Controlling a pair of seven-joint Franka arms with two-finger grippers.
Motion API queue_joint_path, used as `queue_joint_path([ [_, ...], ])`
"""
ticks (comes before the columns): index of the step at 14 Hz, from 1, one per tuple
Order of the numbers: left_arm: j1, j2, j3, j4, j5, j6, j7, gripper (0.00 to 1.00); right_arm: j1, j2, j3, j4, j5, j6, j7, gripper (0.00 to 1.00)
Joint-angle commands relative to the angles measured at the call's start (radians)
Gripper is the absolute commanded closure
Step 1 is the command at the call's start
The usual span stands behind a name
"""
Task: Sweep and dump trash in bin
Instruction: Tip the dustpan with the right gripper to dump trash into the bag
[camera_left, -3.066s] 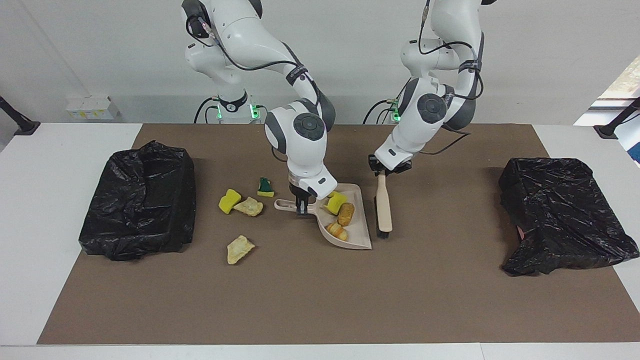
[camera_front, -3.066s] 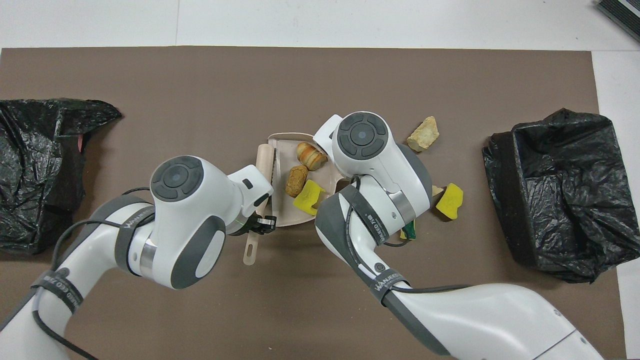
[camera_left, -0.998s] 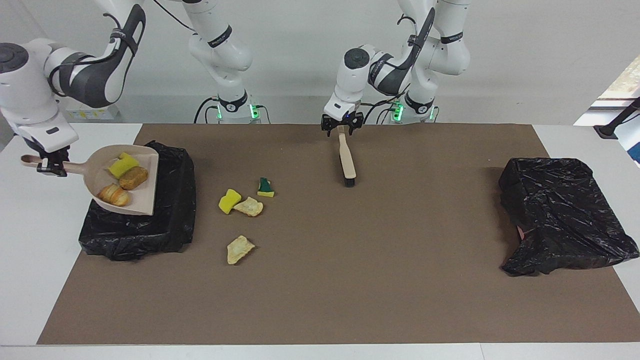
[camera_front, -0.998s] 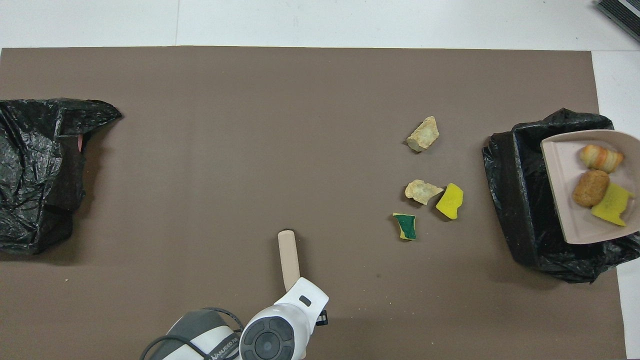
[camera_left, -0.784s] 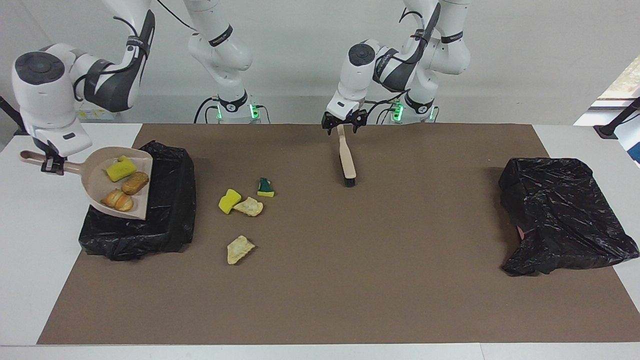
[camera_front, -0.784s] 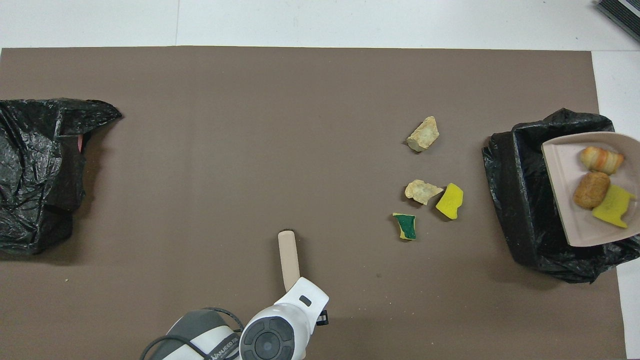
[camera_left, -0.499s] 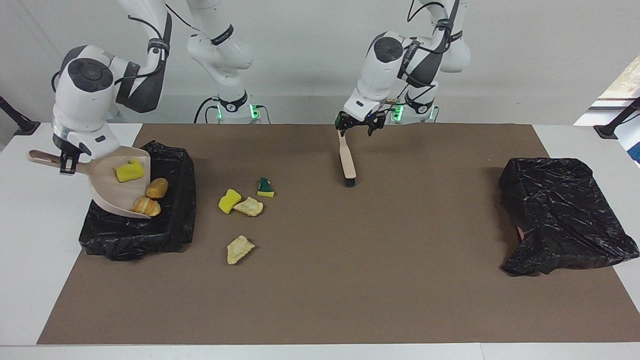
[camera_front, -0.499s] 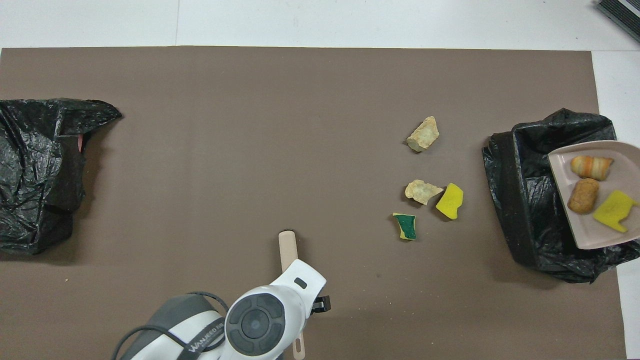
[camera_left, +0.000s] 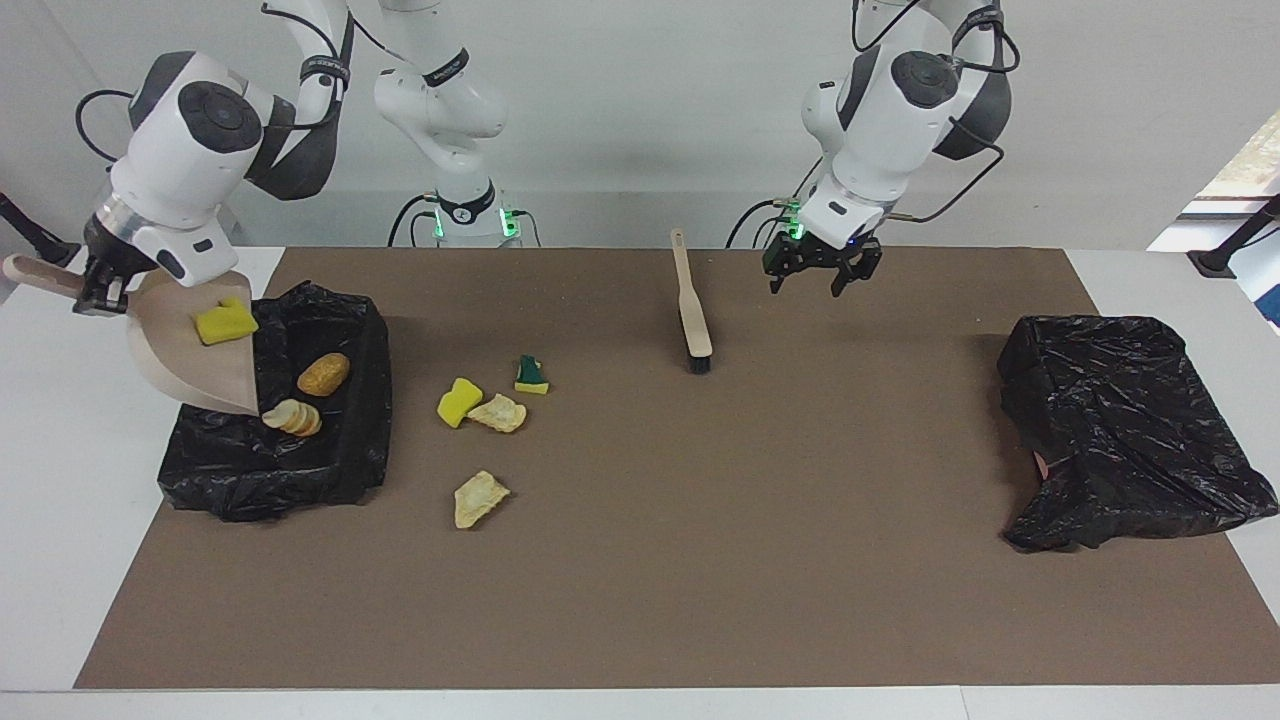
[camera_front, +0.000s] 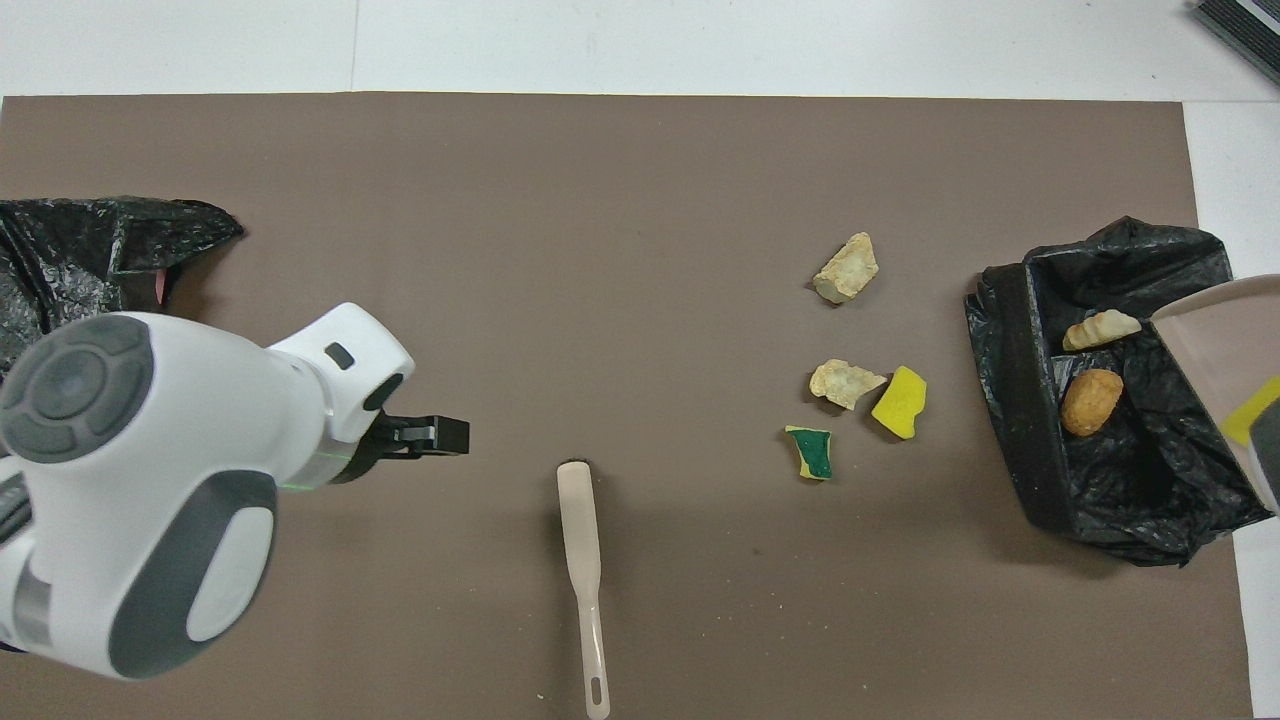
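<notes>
My right gripper (camera_left: 100, 290) is shut on the handle of the beige dustpan (camera_left: 190, 365), tipped steeply over the black-lined bin (camera_left: 270, 470) at the right arm's end. One yellow sponge bit (camera_left: 225, 322) clings to the pan. Two bread-like pieces (camera_left: 323, 373) (camera_left: 292, 416) lie in the bin (camera_front: 1020, 400). On the mat beside the bin lie a yellow sponge (camera_left: 458, 401), a green-topped sponge (camera_left: 531, 375) and two beige lumps (camera_left: 497, 412) (camera_left: 478, 498). The brush (camera_left: 692, 310) lies flat on the mat. My left gripper (camera_left: 818, 270) hangs open and holds nothing, apart from the brush.
A second black bag-covered bin (camera_left: 1120, 430) sits at the left arm's end of the brown mat. White table shows around the mat's edges. In the overhead view the left arm's wrist covers the mat near that bin (camera_front: 70, 330).
The dustpan has tipped much steeper and the two bread-like pieces slid off it into the bin. My left gripper left the brush handle and rose above the table.
</notes>
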Motion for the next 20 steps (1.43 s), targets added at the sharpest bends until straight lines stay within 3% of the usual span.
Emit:
queue_joint_path([
  [1,0.102,0.053,-0.013,0.090,0.093,-0.042,0.059,0.00,0.040,-0.041,0.005,-0.026,-0.081,-0.059,0.053,1.00],
  [7,0.221,0.108,-0.011,0.232,0.133,-0.213,0.066,0.00,0.120,-0.104,0.006,-0.096,-0.171,-0.170,0.370,1.00],
  [10,0.282,0.118,-0.010,0.260,0.127,-0.253,0.091,0.00,0.140,-0.103,0.006,-0.061,-0.165,-0.201,0.433,1.00],
  [12,0.311,0.116,-0.008,0.260,0.122,-0.261,0.131,0.00,0.140,-0.062,0.015,0.024,-0.135,-0.201,0.411,1.00],
  [14,0.255,0.116,0.077,0.266,0.118,-0.263,0.153,0.00,0.143,-0.040,0.027,0.071,-0.007,-0.207,0.424,1.00],
  [17,0.036,0.106,0.304,0.282,0.118,-0.293,0.153,0.00,0.162,-0.029,0.043,0.083,0.201,-0.227,0.566,1.00],
  [20,0.029,0.107,0.314,0.363,0.118,-0.402,0.153,0.00,0.227,-0.018,0.052,0.083,0.397,-0.243,0.810,1.00],
])
